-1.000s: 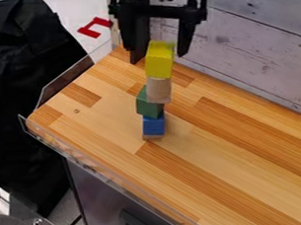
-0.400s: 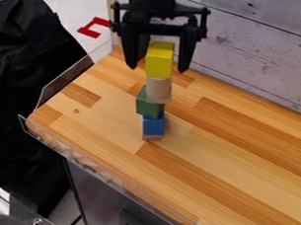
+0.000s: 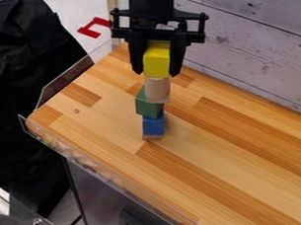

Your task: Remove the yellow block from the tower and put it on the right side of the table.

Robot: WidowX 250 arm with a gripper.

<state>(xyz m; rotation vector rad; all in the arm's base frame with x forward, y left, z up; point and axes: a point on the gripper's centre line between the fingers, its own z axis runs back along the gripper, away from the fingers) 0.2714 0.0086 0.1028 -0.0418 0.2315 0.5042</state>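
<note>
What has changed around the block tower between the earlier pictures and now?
The gripper has come down and its fingers have closed in on the yellow block. That block and the tan block under it have shifted very slightly left in the view. The green block and blue block stayed put.

Bright yellow block (image 3: pixel 157 60), plain green block (image 3: pixel 148 104)

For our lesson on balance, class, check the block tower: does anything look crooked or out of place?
Yes: the green block sits askew, jutting toward the picture's left past the blue block below, so the tower looks uneven. No spill or damage stands out.
</note>
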